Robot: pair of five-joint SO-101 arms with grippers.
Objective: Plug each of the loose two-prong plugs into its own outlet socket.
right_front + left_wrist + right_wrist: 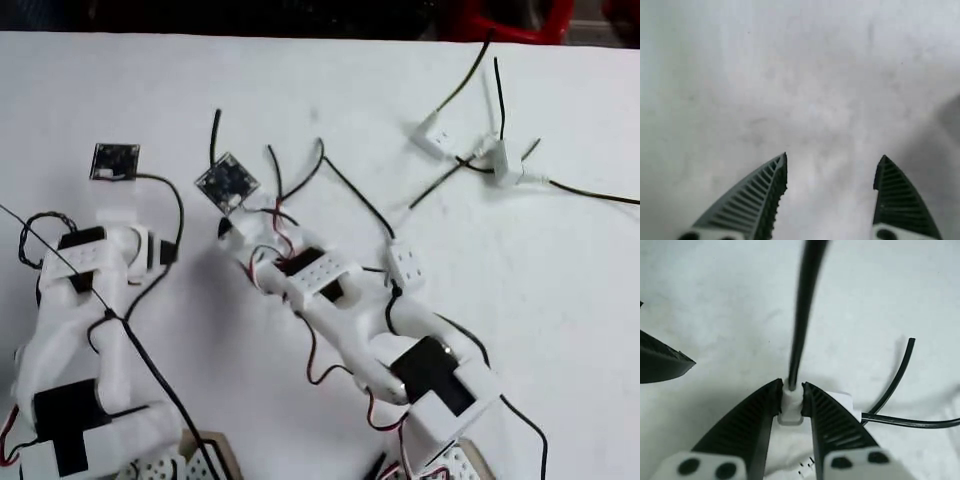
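Tightly, the right pincer (791,385) clamps a plug (790,409) (left pincer (834,156) gapes).

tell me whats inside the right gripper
The right gripper is shut on a white plug, whose black cord runs out beyond it. The plug's prongs are hidden inside the grip.

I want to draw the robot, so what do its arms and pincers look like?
The left arm and right arm are chunky white plastic with black motor blocks. Thin black and red wires loop along them. Each wrist carries a small square dark circuit board. The left pincer and right pincer have dark, pointed fingers with ribbed inner edges.
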